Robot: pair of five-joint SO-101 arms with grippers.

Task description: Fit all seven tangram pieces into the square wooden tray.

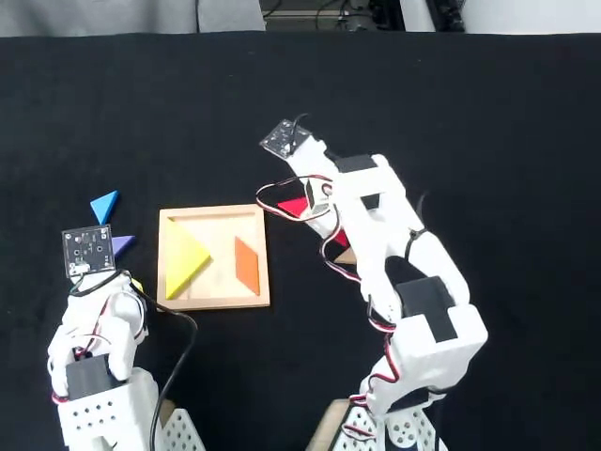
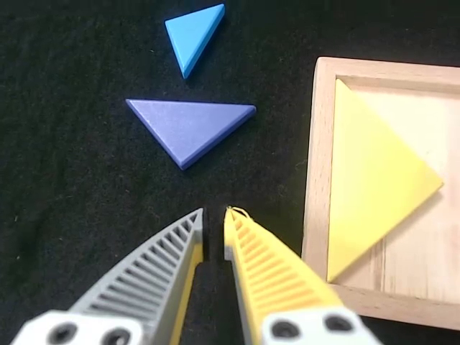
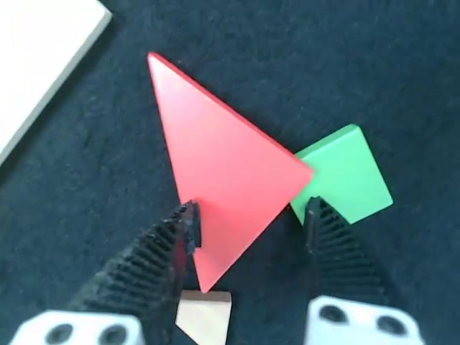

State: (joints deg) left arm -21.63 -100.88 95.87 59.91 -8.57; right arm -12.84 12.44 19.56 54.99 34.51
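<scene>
**Editor:** Start at the left. What does the frame show?

**Photographer:** The left gripper point(image 2: 213, 215) hangs over the black desk point(image 1: 488, 113), fingers drawn together on nothing. A purple triangle point(image 2: 188, 129) lies at 9 o'clock of the wooden tray point(image 2: 316, 158) and a blue triangle point(image 2: 194, 32) at 10. Both are outside it. Inside sit a yellow triangle point(image 2: 374, 172) and an orange parallelogram point(image 1: 246, 265).

**Editor:** And the right?

**Photographer:** At the tray's 2 o'clock, the right gripper point(image 3: 251, 213) is spread open across a red triangle point(image 3: 223, 172). A green square point(image 3: 345, 176) touches one corner of that triangle.

**Editor:** How should the pick go?

**Photographer:** My read: close on two opposite edges of the red piece, well clear of the green. Then lift straight, so the square isn't dragged along.

**Editor:** Anything unclear?

**Photographer:** Whether the fingertips point(image 3: 188, 215) already touch the red edge, I can't tell. From above, the arm covers the green square and most of the red triangle. A pale piece point(image 3: 205, 316) is cut off at the frame edge, so its shape is uncertain.
</scene>
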